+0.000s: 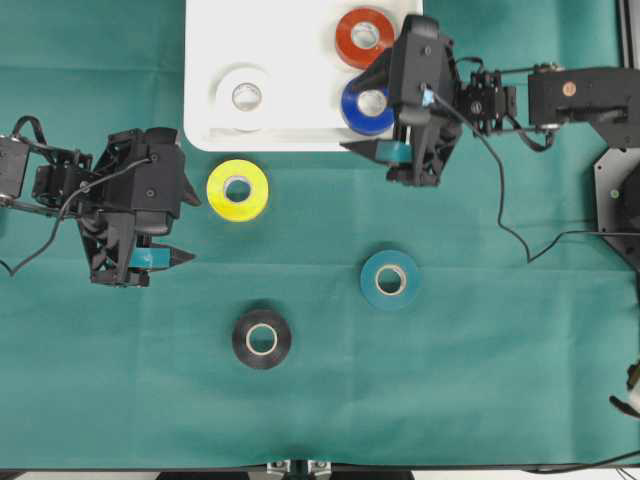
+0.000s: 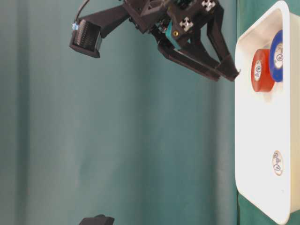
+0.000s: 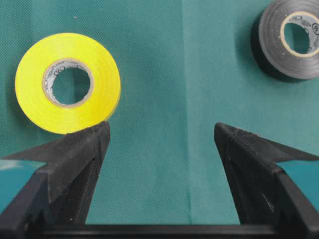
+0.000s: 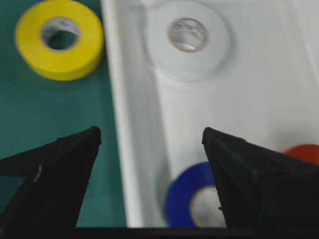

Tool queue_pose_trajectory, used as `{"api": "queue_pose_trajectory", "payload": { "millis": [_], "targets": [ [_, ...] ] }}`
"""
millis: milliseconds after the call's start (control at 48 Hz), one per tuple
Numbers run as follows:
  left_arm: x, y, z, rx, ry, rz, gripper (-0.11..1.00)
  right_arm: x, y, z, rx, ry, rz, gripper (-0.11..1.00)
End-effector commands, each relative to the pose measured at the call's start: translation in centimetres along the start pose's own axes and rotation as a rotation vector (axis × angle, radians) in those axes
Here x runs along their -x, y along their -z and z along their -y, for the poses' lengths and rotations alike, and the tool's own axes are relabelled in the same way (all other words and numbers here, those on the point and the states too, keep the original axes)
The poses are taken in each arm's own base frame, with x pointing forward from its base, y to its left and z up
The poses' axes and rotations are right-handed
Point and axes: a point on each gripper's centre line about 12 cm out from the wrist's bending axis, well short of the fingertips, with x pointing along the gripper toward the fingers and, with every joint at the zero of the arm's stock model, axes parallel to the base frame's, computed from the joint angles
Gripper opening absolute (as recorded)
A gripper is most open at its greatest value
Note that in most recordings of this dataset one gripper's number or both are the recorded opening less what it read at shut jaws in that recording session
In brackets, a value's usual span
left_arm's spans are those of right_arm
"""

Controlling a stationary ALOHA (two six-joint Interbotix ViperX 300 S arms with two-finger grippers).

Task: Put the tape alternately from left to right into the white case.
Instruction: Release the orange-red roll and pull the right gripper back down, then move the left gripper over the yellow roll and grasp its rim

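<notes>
The white case (image 1: 300, 100) holds a white roll (image 1: 242, 97), a red-orange roll (image 1: 364, 36) and a blue roll (image 1: 368, 108). On the green cloth lie the yellow roll (image 1: 237, 190), the teal roll (image 1: 390, 279) and the black roll (image 1: 262, 338). My left gripper (image 1: 193, 230) is open just left of the yellow roll (image 3: 67, 82), with bare cloth between its fingers (image 3: 162, 129). My right gripper (image 1: 352, 115) hangs open above the case's front rim (image 4: 117, 124), over the blue roll (image 4: 194, 196), holding nothing.
In the table-level view the right gripper (image 2: 226, 75) hovers clear of the case (image 2: 258, 140). The right arm's cable (image 1: 500, 215) trails across the cloth at the right. Green cloth covers the whole table.
</notes>
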Motion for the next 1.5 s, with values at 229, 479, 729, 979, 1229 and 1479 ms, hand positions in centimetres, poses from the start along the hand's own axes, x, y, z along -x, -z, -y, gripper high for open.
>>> {"api": "queue_pose_trajectory", "payload": {
  "millis": [229, 479, 729, 979, 1229, 1479],
  "targets": [
    [0.3, -0.9, 0.3, -0.005, 0.008, 0.032, 0.87, 0.8, -0.2, -3.3, 0.051, -0.085, 0.032, 0.88],
    [0.3, -0.8, 0.3, -0.005, 0.008, 0.03, 0.87, 1.4, 0.8, -5.0, 0.078, -0.138, 0.032, 0.88],
    [0.3, -0.9, 0.3, -0.003, 0.008, 0.032, 0.87, 2.2, 1.5, -5.5, 0.078, -0.171, 0.061, 0.88],
    [0.4, -1.0, 0.4, -0.004, 0.009, 0.034, 0.87, 2.2, 1.7, -5.5, 0.076, -0.181, 0.069, 0.88],
    [0.3, -0.9, 0.3, 0.014, 0.009, 0.031, 0.87, 2.2, 1.7, -5.5, 0.076, -0.18, 0.067, 0.88],
    [-0.7, -0.9, 0.3, 0.006, 0.008, 0.039, 0.87, 2.2, 1.7, -5.6, 0.077, -0.182, 0.07, 0.88]
  ]
}}
